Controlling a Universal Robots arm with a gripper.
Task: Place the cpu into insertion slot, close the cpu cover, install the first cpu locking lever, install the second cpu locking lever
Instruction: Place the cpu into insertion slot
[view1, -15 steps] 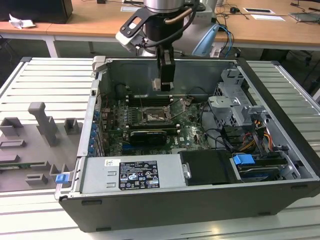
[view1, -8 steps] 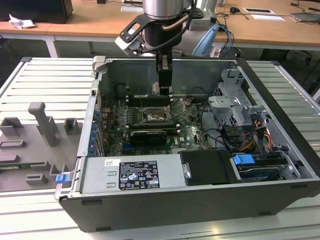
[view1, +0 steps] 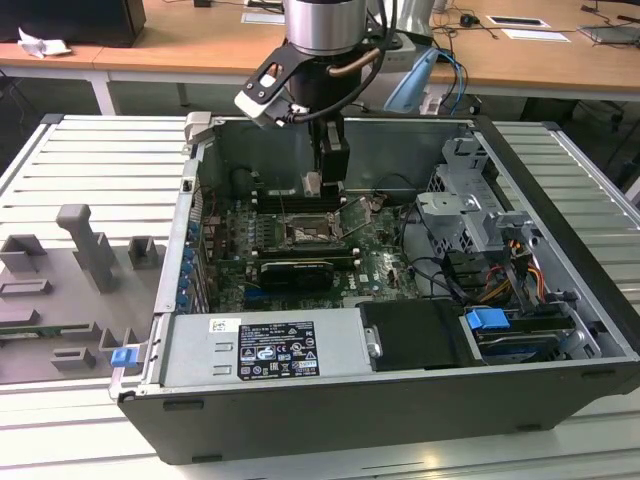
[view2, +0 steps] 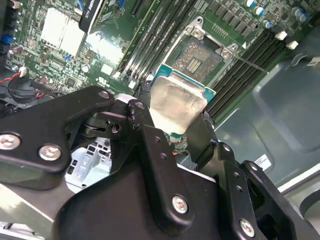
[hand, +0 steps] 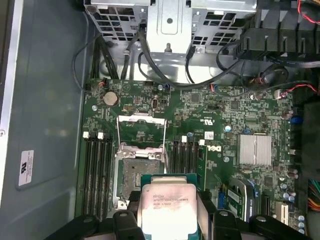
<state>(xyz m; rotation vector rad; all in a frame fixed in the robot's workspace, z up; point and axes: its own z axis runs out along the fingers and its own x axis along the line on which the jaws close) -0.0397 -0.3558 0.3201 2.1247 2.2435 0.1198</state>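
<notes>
**Cpu clamped in the jaws, over the open slot**

Your cpu (hand: 167, 207) is pinched by two opposite edges between the black fingers (view2: 142, 117) of the gripper (view1: 328, 185). The jaws are clenched on it, and its metal top faces both wrist cameras. It is not seated. In the first wrist view it overlaps one edge of the slot (hand: 137, 175), whose dark bed lies bare. The cover (hand: 141, 132) stands swung open on the side of the slot away from the chip.

In the exterior view your arm (view1: 322, 25) hangs straight down from the upper middle of the frame into the case (view1: 350, 420). The fingers point at the board (view1: 380, 262) near frame centre.

Memory slots (hand: 97, 170) run close along both sides of the slot. The drive cage (view1: 470, 200), at the exterior view's right, stands well apart.

The cpu top carries faint print, too small to read. A white label (hand: 25, 167) sits on the grey case wall, and a black label (view1: 275, 350) on the power supply (view1: 340, 345) at lower middle.
</notes>
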